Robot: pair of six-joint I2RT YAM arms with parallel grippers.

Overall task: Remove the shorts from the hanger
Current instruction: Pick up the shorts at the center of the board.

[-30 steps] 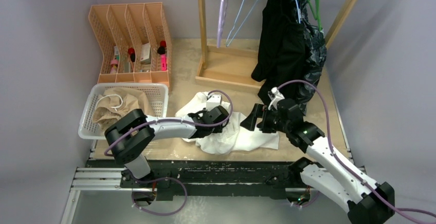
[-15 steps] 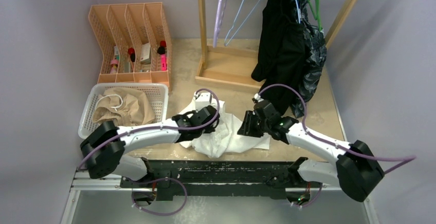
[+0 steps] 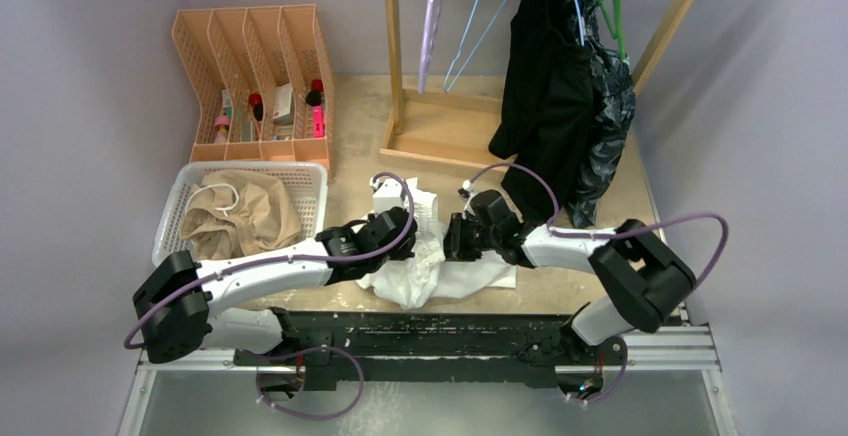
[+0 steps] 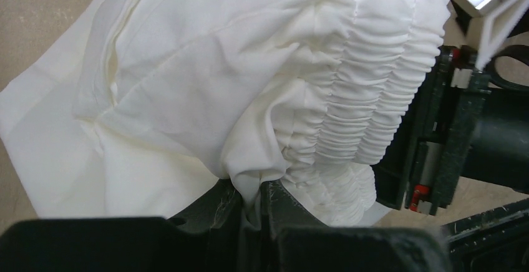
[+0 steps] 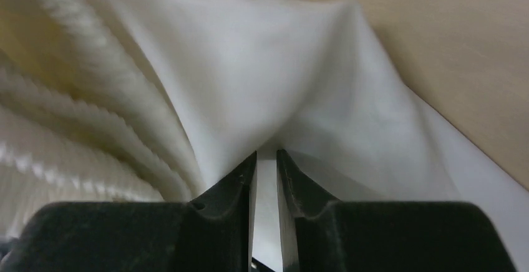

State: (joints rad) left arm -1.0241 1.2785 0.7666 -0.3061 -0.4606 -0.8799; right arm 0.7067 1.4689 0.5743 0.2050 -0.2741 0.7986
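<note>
Pinching the white shorts (image 3: 418, 274), bunched on the bench (image 3: 352, 156) between my arms, I had my left fingers (image 4: 232, 204) pressed onto a thin fold and my right fingers still slightly apart. Pulling unevenly could slip a fold free or stretch the waistband (image 4: 387, 85). A second earlier my right fingers stood spread wide, farther right.

Your clear lane is bare worktop (image 3: 358, 126) between orange organiser (image 3: 250, 56) and rack base (image 3: 437, 159) (far right too). White basket (image 3: 255, 166) blocks left, hanging black shorts (image 3: 545, 86) back right; white shorts (image 3: 420, 274), left claw (image 4: 251, 200) and right claw (image 5: 266, 172) fill the middle.
</note>
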